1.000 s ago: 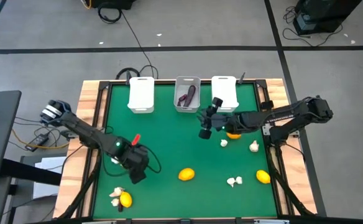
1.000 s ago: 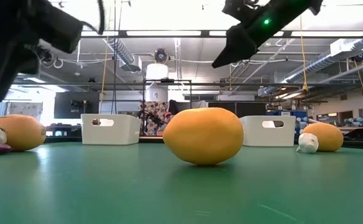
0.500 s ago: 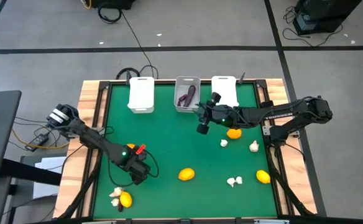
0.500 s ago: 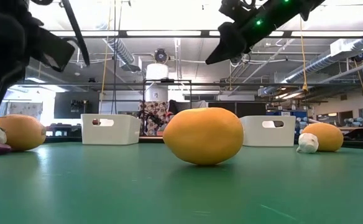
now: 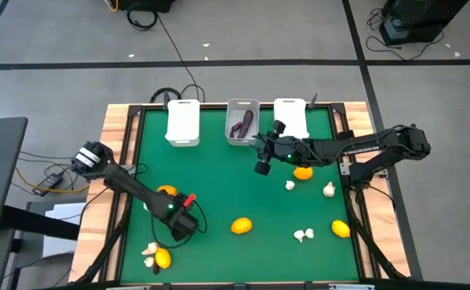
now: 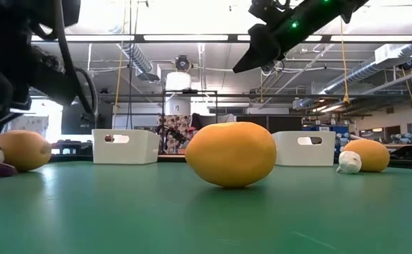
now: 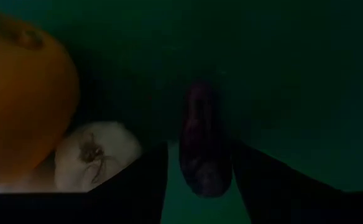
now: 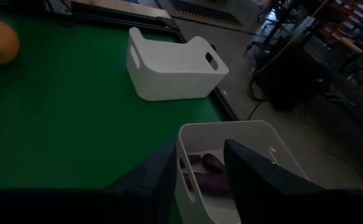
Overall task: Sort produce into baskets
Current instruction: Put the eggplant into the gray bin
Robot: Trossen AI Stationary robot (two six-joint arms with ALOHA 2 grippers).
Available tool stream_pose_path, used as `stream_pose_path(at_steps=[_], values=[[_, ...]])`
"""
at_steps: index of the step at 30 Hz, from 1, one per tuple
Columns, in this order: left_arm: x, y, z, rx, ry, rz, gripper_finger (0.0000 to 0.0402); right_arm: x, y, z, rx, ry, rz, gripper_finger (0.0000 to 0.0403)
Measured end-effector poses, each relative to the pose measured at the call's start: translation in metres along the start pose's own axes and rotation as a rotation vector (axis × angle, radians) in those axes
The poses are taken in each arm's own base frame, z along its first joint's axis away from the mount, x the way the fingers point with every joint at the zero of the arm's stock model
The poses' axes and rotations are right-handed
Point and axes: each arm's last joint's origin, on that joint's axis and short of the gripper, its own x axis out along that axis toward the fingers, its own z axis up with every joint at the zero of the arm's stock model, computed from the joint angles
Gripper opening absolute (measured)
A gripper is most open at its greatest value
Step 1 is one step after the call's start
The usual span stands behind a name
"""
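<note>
My left gripper [image 7: 200, 148] is open and points down over the left part of the mat. One finger stands on each side of a dark purple eggplant [image 7: 203, 124] that lies on the mat. Beside the eggplant lie a garlic bulb [image 7: 97, 152] and a citrus [image 7: 20, 106]. My right gripper [image 5: 262, 167] hangs open and holds nothing, above the mat just in front of the middle basket [image 5: 242, 121]. That greyish basket has eggplants [image 8: 206, 168] in it. White baskets [image 5: 183, 122] [image 5: 290, 118] stand on either side of it.
Loose on the mat are citrus [image 5: 241, 226] [image 5: 341, 229] [image 5: 303, 171] [image 5: 166, 191] and garlic [image 5: 290, 185] [image 5: 329, 190] [image 5: 303, 235]. The three baskets line the far edge. Wooden rails [image 5: 114, 161] frame the green mat.
My left gripper has come down and toward the table's near edge, tipping to point straight down over the eggplant, garlic and citrus on the left part of the mat. Its move uncovered a citrus behind the arm.
</note>
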Motion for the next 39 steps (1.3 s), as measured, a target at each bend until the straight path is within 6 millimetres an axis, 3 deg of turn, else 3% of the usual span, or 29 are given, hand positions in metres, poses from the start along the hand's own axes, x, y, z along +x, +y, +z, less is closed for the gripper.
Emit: stream_pose_path(at_steps=[5, 12, 16, 21, 24, 32, 36, 39], values=[[0.003, -0.002, 0.001, 0.031, 0.003, -0.003, 0.0161, 0.000, 0.000, 0.000, 0.000, 0.000, 0.000, 0.0146], [0.001, -0.005, 0.008, 0.046, -0.069, -0.046, 0.0097, 0.000, 0.001, 0.000, 0.009, -0.002, 0.017, 0.0146], [-0.007, -0.007, 0.020, 0.059, -0.152, -0.055, 0.0091, 0.000, 0.005, 0.001, 0.079, -0.020, 0.219, 0.0146], [-0.027, -0.012, 0.042, 0.148, -0.294, -0.051, 0.0099, -0.003, 0.012, 0.002, 0.078, -0.056, 0.603, 0.0146], [-0.043, -0.011, 0.059, 0.195, -0.419, 0.001, 0.0099, -0.006, 0.017, 0.002, 0.022, -0.085, 0.701, 0.0146], [-0.097, -0.007, 0.100, 0.265, -0.796, 0.257, 0.0099, -0.004, 0.015, 0.006, 0.060, -0.099, 0.573, 0.0146], [-0.116, -0.006, 0.116, 0.299, -0.871, 0.265, 0.0099, -0.003, 0.013, 0.007, 0.070, -0.108, 0.508, 0.0146], [-0.124, -0.007, 0.126, 0.335, -0.931, 0.261, 0.0099, -0.004, 0.014, 0.009, 0.057, -0.137, 0.564, 0.0146]])
